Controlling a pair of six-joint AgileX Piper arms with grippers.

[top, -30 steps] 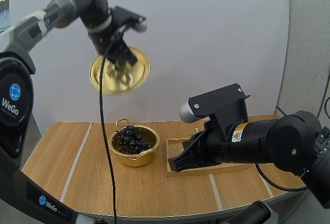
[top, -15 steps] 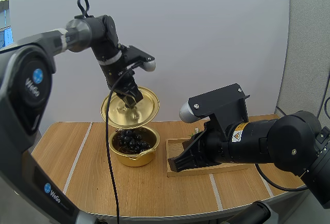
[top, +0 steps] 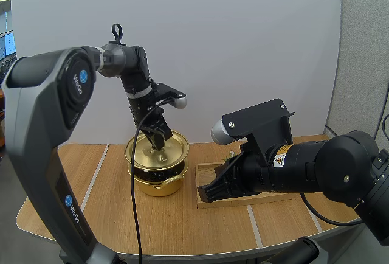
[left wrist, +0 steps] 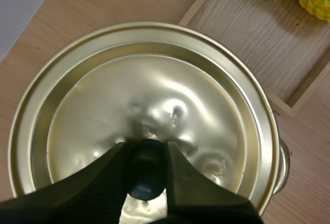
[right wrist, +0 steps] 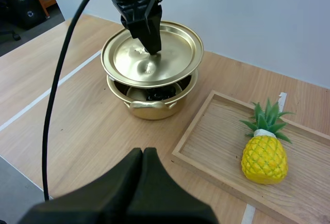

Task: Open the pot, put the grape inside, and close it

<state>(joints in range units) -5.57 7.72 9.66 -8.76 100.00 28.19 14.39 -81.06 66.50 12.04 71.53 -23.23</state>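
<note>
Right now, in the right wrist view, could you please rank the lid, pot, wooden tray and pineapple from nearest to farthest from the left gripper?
1. lid: pinched by its knob in the left gripper.
2. pot: directly beneath the lid.
3. wooden tray: beside the pot.
4. pineapple: on the tray, farther from the pot.

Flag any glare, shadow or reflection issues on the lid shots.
Left wrist view: bright glare patches on the lid, at its dented centre beside the dark left hand. Right wrist view: the lid mirrors the left hand; soft shadow under the pot. High view: even light, only a faint sheen on the lid.
</note>
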